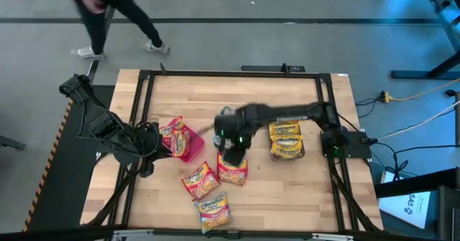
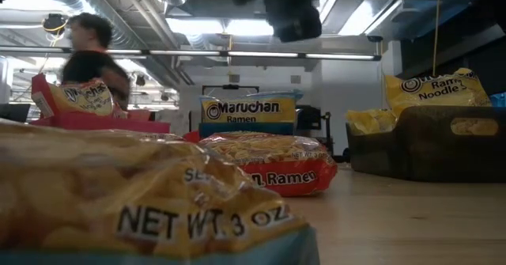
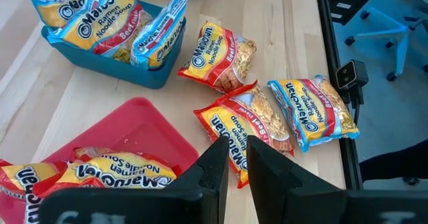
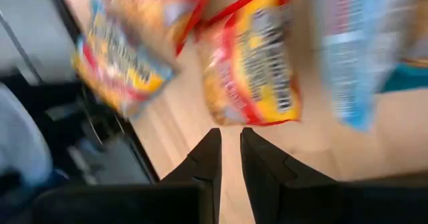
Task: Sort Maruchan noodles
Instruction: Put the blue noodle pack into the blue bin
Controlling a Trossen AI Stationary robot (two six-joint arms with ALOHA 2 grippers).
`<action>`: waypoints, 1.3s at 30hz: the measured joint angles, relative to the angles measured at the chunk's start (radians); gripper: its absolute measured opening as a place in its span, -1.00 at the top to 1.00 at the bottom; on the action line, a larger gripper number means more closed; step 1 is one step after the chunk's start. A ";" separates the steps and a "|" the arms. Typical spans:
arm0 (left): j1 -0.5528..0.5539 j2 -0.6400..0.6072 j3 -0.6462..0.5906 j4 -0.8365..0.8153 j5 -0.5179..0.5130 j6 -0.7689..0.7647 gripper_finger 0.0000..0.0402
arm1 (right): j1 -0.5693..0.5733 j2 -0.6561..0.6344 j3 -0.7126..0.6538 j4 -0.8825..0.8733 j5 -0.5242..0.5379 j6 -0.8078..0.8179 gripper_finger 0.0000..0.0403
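A: Left side first. What's the left gripper (image 3: 231, 158) doing?

B: Parked over the pink bin (image 1: 192, 146) at the counter's (image 1: 287, 191) left. Jaws almost closed, only a thin slit, holding nothing. Red packets in the bin (image 3: 100, 174) sit right under them; a red packet on the wood (image 3: 244, 127) lies just past the tips.

A: Middle?

B: Right gripper (image 4: 231, 147) reaches across to the centre, hanging above the loose packets. Jaws nearly together, empty. A red-and-yellow packet (image 4: 251, 67) lies just ahead of the tips, not between them. Beside it a blue-edged packet (image 4: 124, 60), blurred.

A: Loose ones on the counter?

B: Three up front: two red (image 1: 200, 180), (image 1: 233, 172), one blue-edged (image 1: 215, 212) nearest the front edge.

A: Right side?

B: Yellow packets in a dark bin (image 1: 286, 140). Wrist view also shows a teal bin (image 3: 107, 57) holding packets. Person (image 1: 108, 11) walking behind the counter.
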 joint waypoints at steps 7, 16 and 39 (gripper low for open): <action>0.000 0.000 0.000 0.000 0.008 -0.002 0.77 | 0.167 0.001 -0.025 0.070 0.217 0.023 0.72; 0.000 0.000 0.000 0.004 0.008 -0.006 0.77 | 0.318 0.000 -0.156 0.561 0.287 0.121 0.70; 0.000 0.000 0.000 0.004 0.042 -0.058 0.77 | 0.360 0.010 -0.561 1.109 0.286 0.613 0.07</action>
